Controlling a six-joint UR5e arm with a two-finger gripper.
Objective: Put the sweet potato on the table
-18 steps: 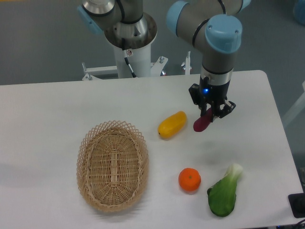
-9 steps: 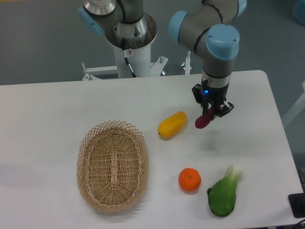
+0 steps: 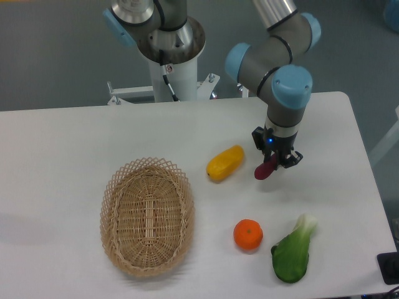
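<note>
The sweet potato (image 3: 264, 169) is a small magenta-purple oblong held tilted in my gripper (image 3: 273, 161), its lower end close to the white table (image 3: 62, 143). The gripper is shut on its upper end, right of the yellow oblong fruit (image 3: 225, 162). I cannot tell whether the sweet potato touches the tabletop.
An oval wicker basket (image 3: 148, 214) stands at the front left. A round orange (image 3: 248, 235) and a green bok choy (image 3: 293, 249) lie at the front right. The robot's base (image 3: 171, 56) stands behind the table's far edge.
The gripper has come down with the sweet potato, which is now lower and closer to the tabletop. The arm's wrist has dropped and the upper arm has shifted.
</note>
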